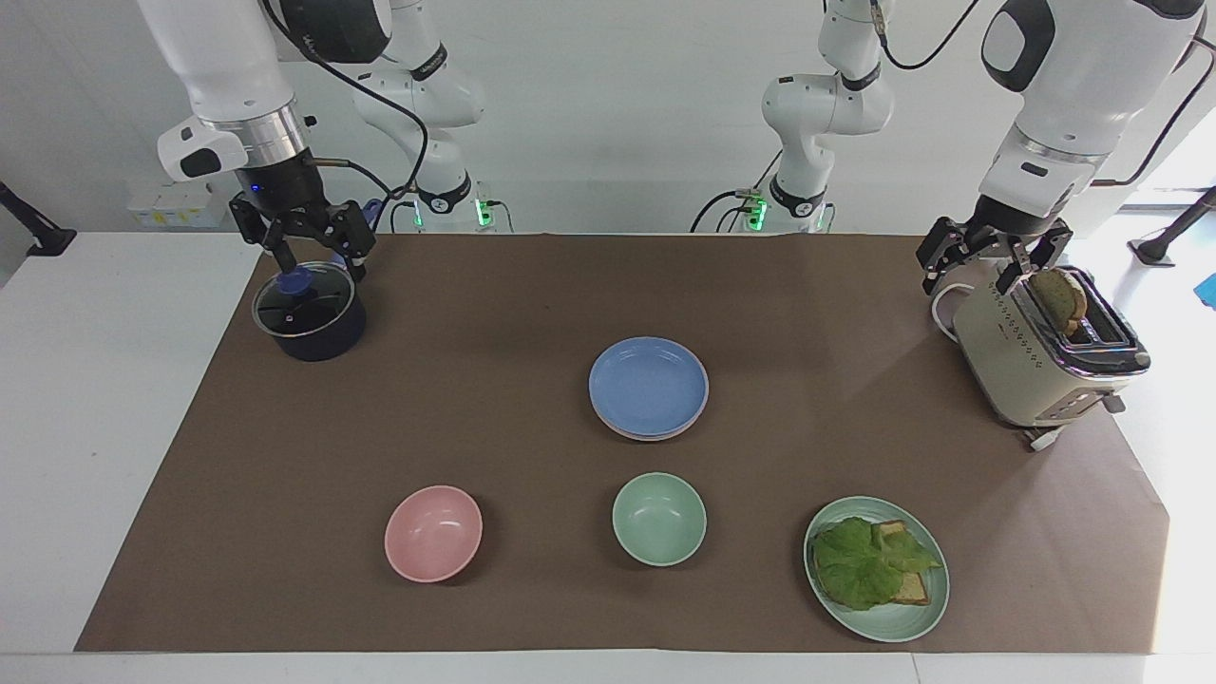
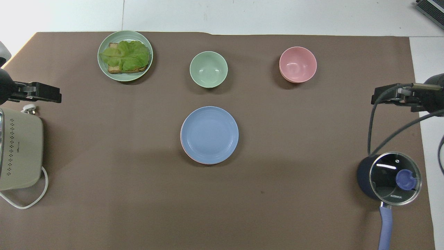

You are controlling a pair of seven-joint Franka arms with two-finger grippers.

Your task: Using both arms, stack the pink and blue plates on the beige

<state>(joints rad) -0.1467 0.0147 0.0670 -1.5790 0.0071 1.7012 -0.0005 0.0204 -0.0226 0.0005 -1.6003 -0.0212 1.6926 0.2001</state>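
Observation:
The blue plate (image 1: pixel 648 385) (image 2: pixel 209 134) lies on top of a stack at the middle of the mat. A thin rim of the pink plate (image 2: pixel 184 151) peeks out under it. In the facing view a paler edge, the beige plate (image 1: pixel 638 435), shows at the stack's bottom; the rest of it is hidden. My right gripper (image 1: pixel 318 261) (image 2: pixel 380 99) hangs open and empty beside the lidded pot, well away from the stack. My left gripper (image 1: pixel 978 271) (image 2: pixel 48 95) waits open and empty over the toaster.
A dark pot with a glass lid (image 1: pixel 308 313) (image 2: pixel 393 177) stands at the right arm's end. The cream toaster (image 1: pixel 1045 351) (image 2: pixel 19 149) is at the left arm's end. Farther from the robots sit a pink bowl (image 1: pixel 433 532), a green bowl (image 1: pixel 658 519) and a green plate with a sandwich (image 1: pixel 878 568).

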